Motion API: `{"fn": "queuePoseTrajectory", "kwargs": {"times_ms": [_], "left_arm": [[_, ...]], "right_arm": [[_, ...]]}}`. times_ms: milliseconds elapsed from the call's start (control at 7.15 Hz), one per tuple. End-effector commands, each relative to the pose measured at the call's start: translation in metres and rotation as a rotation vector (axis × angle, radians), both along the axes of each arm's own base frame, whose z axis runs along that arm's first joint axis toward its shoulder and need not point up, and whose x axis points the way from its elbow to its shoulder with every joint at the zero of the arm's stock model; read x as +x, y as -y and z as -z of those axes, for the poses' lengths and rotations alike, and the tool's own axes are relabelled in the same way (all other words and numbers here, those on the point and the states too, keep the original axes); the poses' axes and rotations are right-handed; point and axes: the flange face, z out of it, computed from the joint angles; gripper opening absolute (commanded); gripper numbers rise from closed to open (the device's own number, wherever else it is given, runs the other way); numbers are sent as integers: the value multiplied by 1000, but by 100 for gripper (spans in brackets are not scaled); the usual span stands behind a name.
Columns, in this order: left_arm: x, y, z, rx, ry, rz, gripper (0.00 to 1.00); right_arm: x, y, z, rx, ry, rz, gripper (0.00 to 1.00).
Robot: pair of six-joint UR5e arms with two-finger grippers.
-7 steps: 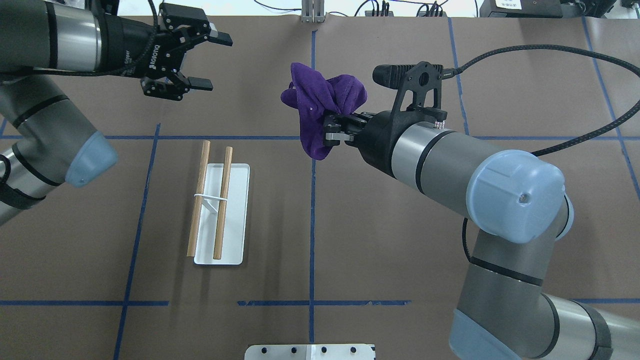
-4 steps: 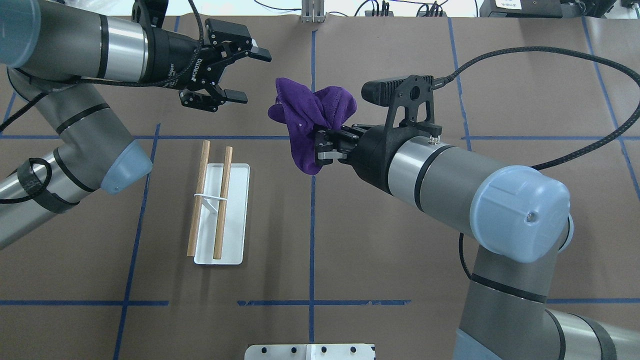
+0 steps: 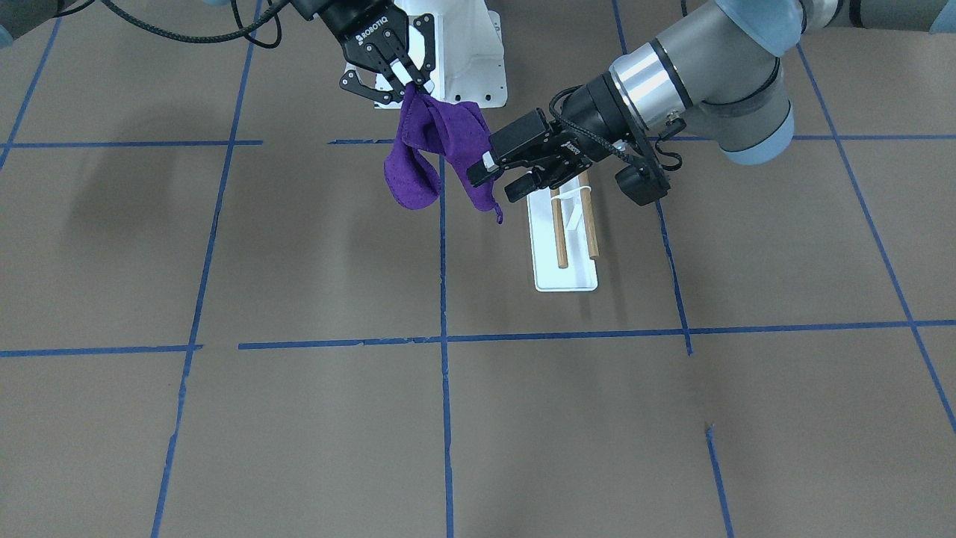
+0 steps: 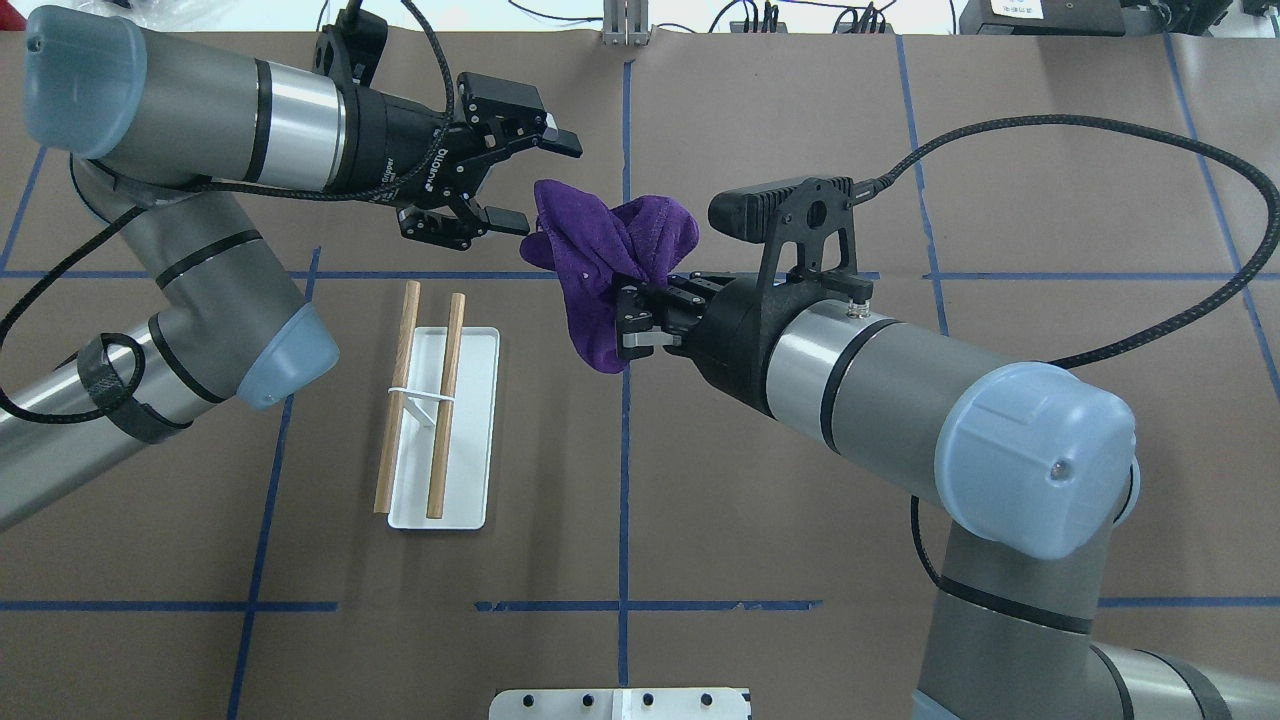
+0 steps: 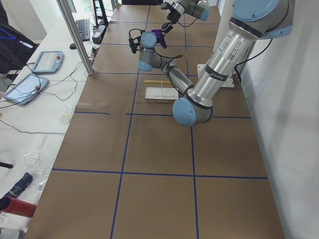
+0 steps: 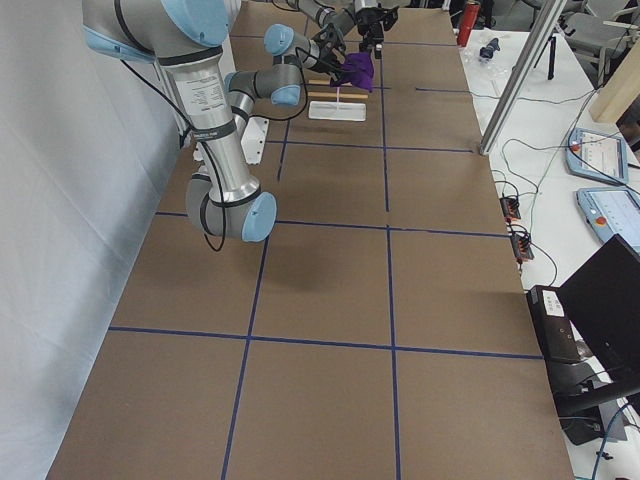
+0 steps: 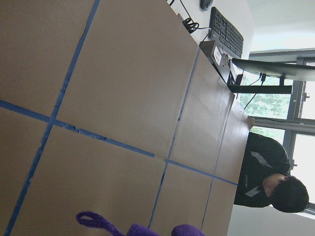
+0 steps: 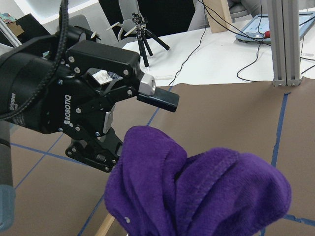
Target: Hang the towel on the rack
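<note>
A brown paper surface point(image 4: 800, 500) crossed by blue tape lines fills the overhead view. At its centre the right hand point(image 4: 630, 322) pinches the bunched, drooping purple towel point(image 4: 600, 235). The left hand point(image 4: 538, 183), fingers spread, sits at the towel's upper-left edge. The rack point(image 4: 447, 350) stands lower left, apart from the towel.

Holds towel point(image 4: 600, 240) above the table's point(image 4: 800, 560) middle, between left gripper point(image 4: 538, 182) and right gripper point(image 4: 632, 318); has rack point(image 4: 440, 400) on the table toward the left edge.

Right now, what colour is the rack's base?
White. The rack's base shows best in the overhead exterior view.
</note>
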Motion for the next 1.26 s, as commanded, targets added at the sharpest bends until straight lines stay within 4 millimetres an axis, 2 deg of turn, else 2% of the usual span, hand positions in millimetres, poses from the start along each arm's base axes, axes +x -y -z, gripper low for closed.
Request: {"fn": "queuePoseTrajectory", "kwargs": {"times_ms": [0,280,420,559,699,839,1119], "left_arm": [[8,-7,6,9,-6,-22,100],[9,-8,10,10,-7,-27,100],[10,-8,10,9,-6,-28,94],[8,-10,12,13,-10,-28,68],[7,-10,14,1,0,-26,24],[5,-10,16,0,-1,-20,0],[3,-13,17,5,-5,-21,0]], "right_arm": [[0,-1,1,1,2,0,0],[0,-1,1,1,2,0,0],[0,-1,1,1,2,0,0],[0,-1,1,1,2,0,0],[2,-1,2,2,5,0,0],[4,-1,2,3,8,0,0],[4,-2,3,5,9,4,0]]}}
